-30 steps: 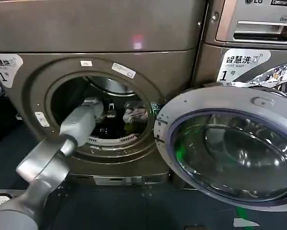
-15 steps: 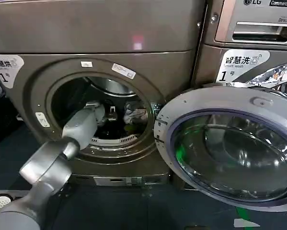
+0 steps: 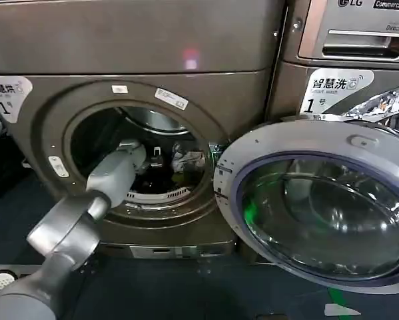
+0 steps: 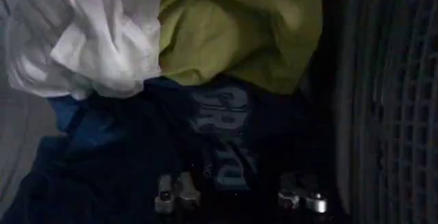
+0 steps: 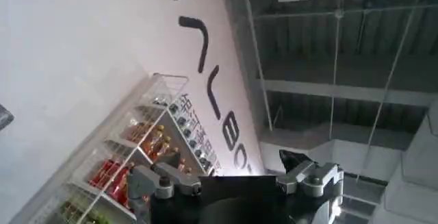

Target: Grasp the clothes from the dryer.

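Observation:
The dryer stands with its round door swung open to the right. Inside the drum lie the clothes: a whitish piece, an olive-green piece and a dark blue piece with pale lettering. My left arm reaches through the porthole. My left gripper is open just in front of the dark blue fabric, with one finger on each side of the lettering. My right gripper is open and holds nothing, pointing up at a wall and ceiling away from the machine.
A similar machine with a silver drawer stands to the right, behind the open door. The ribbed drum wall is close beside my left gripper. Dark floor lies in front of the machines.
My left arm has pushed slightly deeper into the drum, toward the clothes. The door and the clothes have not moved.

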